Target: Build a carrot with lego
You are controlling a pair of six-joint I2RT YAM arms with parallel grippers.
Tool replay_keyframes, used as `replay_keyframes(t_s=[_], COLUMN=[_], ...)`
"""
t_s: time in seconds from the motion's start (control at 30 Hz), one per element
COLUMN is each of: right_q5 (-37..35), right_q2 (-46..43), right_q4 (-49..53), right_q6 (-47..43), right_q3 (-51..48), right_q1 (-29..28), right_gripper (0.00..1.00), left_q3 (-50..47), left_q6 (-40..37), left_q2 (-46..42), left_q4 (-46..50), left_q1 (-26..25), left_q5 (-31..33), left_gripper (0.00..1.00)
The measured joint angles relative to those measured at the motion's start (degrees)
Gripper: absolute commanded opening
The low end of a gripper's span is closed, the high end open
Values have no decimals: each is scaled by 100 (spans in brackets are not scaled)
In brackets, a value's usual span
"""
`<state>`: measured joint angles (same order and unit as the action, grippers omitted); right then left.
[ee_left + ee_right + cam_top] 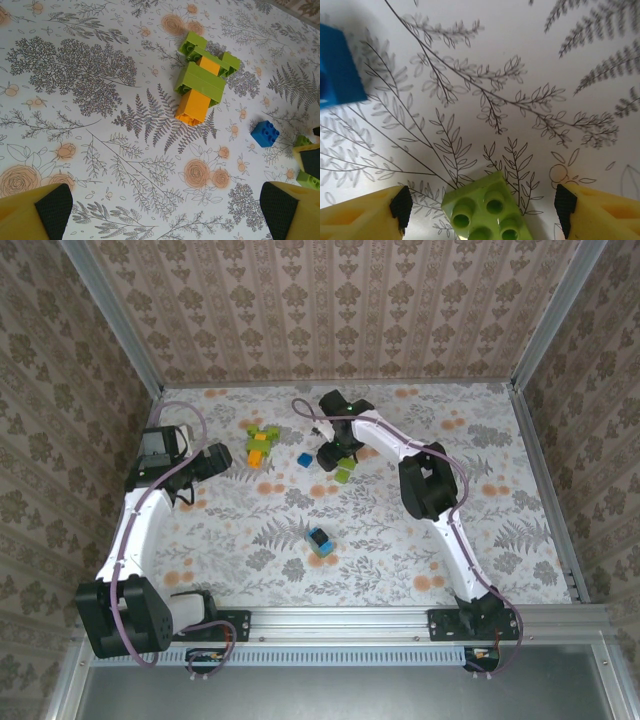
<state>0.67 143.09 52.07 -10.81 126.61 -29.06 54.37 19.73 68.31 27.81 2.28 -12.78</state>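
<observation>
- Top external view: the left gripper (222, 458) hovers over the left side of the flower-patterned table cover (400, 540), near a small cluster of light green and orange plastic studded bricks (260, 445)
- In the left wrist view the left gripper (165, 215) is spread wide, with its black-padded yellow fingertips (50, 207) at the two bottom corners and only bare patterned cover between them; it grasps nothing
- That cluster (202, 82) lies flat ahead of the left gripper and well apart from it: an orange bar runs through its middle, with light green bricks across it and at its far end
- A small blue square plastic brick (265, 134) sits apart from the cluster, on its right; from above it (305, 460) lies between the cluster and the right gripper (340, 460)
- Right wrist view: the right gripper (482, 205) is released, and a light green four-stud plastic brick (485, 210) rests on the cover between its fingertips (400, 207), with a visible gap on each side
- The blue brick (337, 67) shows at the left edge of that view, beyond the fingertips
- From above, the light green brick (345, 475) sits just at the right gripper's tip
- A blue-and-black plastic brick piece (320, 540) lies alone nearer the arm bases, well apart from both grippers
</observation>
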Motion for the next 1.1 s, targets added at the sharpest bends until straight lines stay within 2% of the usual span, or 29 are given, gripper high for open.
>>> replay_keyframes(t_s=[0.3, 0.57, 0.8, 1.1], right_q5=[-173, -90, 0, 46], right_q2=[17, -33, -179, -356], right_q4=[85, -2, -166, -286], right_q6=[-87, -122, -125, -118], right_q3=[31, -116, -400, -726], right_q1=[17, 42, 120, 310], right_gripper=[75, 63, 61, 45], left_q3=[0, 0, 0, 0], left_q6=[0, 0, 0, 0], left_q2=[0, 0, 0, 0], left_q4=[0, -2, 0, -2], left_q1=[0, 0, 0, 0], left_q5=[-2, -2, -2, -2], left_gripper=[100, 100, 100, 100])
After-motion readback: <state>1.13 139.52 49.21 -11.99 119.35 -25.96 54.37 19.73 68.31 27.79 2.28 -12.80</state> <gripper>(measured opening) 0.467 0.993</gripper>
